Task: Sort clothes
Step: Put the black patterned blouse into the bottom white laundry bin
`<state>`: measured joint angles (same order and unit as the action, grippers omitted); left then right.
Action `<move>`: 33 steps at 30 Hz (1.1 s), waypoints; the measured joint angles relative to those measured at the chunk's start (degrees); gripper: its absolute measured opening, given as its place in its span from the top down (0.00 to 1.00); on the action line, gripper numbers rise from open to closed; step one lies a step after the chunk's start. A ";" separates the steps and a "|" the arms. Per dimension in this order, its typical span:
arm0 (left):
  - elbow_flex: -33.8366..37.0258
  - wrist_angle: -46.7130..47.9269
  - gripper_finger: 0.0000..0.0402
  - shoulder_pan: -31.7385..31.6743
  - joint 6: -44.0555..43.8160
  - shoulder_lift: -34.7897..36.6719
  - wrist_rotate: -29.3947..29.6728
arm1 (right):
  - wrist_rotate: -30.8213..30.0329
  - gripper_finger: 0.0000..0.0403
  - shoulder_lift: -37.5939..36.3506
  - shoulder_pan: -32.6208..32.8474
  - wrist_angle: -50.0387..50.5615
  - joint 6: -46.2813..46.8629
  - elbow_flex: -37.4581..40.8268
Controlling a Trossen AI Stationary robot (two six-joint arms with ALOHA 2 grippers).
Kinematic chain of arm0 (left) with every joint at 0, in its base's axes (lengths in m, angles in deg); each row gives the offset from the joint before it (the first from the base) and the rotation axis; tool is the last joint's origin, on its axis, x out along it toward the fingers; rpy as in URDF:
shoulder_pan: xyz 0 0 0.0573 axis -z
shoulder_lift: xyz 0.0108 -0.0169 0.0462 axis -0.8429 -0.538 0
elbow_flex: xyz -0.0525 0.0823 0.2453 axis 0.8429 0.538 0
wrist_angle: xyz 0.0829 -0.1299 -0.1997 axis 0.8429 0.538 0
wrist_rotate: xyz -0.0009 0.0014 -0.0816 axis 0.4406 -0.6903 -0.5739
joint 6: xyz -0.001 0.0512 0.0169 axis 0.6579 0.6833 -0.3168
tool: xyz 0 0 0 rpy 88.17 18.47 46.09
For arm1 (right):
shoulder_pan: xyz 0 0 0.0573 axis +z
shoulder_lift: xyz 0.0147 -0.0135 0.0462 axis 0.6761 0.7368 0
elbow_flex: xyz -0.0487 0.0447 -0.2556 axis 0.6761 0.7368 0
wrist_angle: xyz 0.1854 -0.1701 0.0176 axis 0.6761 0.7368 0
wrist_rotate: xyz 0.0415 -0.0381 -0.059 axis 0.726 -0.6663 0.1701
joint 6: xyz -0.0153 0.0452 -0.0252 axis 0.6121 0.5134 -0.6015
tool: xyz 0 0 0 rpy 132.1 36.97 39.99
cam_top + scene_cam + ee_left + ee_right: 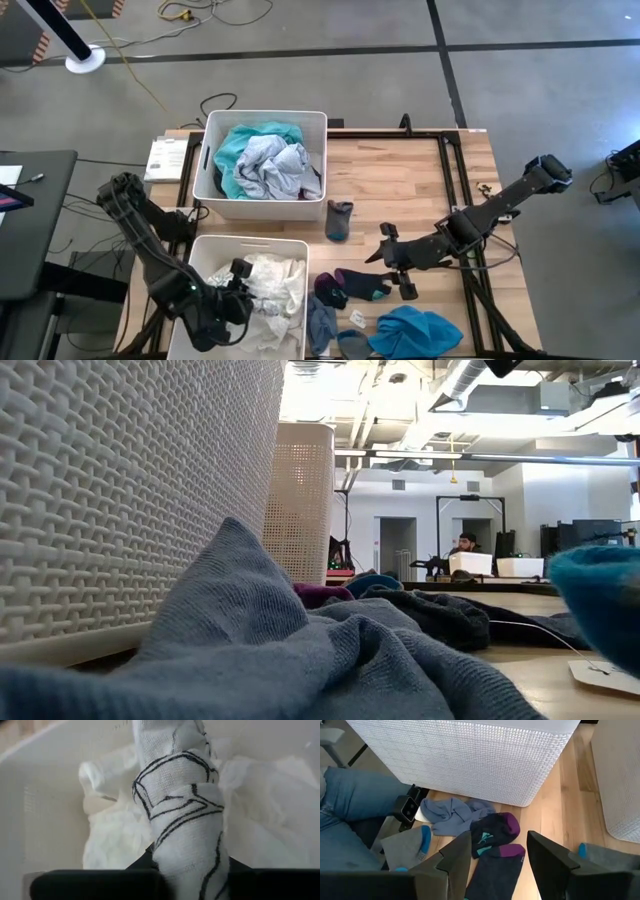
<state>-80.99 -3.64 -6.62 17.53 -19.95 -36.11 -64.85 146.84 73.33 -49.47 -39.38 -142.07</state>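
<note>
Two dark robot arms work over a wooden bench (410, 175) scattered with clothes. The left gripper (238, 283) hangs over the nearer white bin (200, 250), its fingers clamped together on a white sock with black line markings (185, 815), which dangles above the white garments (275, 290) piled inside. The right gripper (492, 852) hovers well above the bench with its fingers apart and nothing between them, over a pair of dark navy socks with purple cuffs (495, 832). Beside these lie a grey-blue garment (452, 815) and a grey sock with a blue toe (405, 847). A bright blue garment (415, 330) lies near the bench's front edge. A single dark sock (339, 219) rests just beside the farther white bin (265, 205), which holds teal and pale grey clothes (265, 160).
</note>
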 joint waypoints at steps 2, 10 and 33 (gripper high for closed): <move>1.89 -1.47 0.89 -0.23 -0.26 0.02 0.00 | 0.00 0.50 0.19 0.00 -0.11 0.01 0.00; 11.04 -9.62 0.91 -2.85 -1.04 0.02 -5.66 | -0.01 0.50 2.50 -0.44 -0.75 0.20 0.04; 28.85 -29.53 0.90 -12.58 -2.78 0.28 -24.95 | 3.44 0.50 11.08 -1.68 -1.84 -0.31 0.02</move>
<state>-52.15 -33.17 -19.20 14.74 -19.67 -61.06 -61.41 157.92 71.65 -51.31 -39.68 -142.05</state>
